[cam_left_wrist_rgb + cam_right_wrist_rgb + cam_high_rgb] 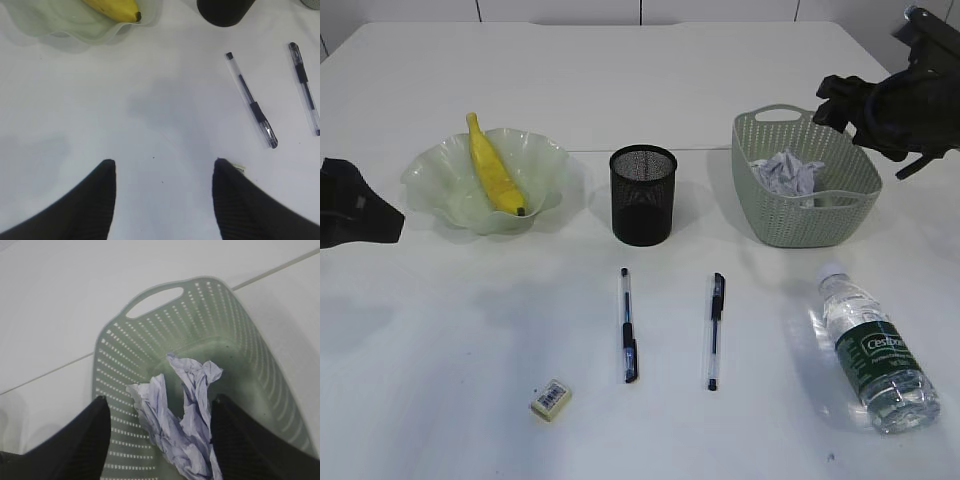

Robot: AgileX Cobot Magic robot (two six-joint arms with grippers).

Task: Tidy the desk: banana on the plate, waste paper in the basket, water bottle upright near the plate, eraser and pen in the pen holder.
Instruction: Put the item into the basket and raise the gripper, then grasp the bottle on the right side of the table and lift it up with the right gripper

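Note:
A yellow banana (495, 172) lies on the green wavy plate (425, 180). The crumpled waste paper (788, 172) lies inside the green basket (800, 225). The black mesh pen holder (643, 195) stands at the middle. Two pens (628, 325) (716, 330) and the eraser (551, 399) lie on the table in front of it. The water bottle (875, 350) lies on its side at the front right. My right gripper (160, 400) is open above the paper (175, 435) and basket (120, 365). My left gripper (163, 165) is open and empty over bare table.
In the left wrist view the banana tip (120, 9), plate edge (75, 32), holder base (222, 12) and both pens (251, 102) (305, 87) show ahead. An eraser corner (239, 168) peeks out beside the right finger. The left arm (355, 205) sits at the table's left edge.

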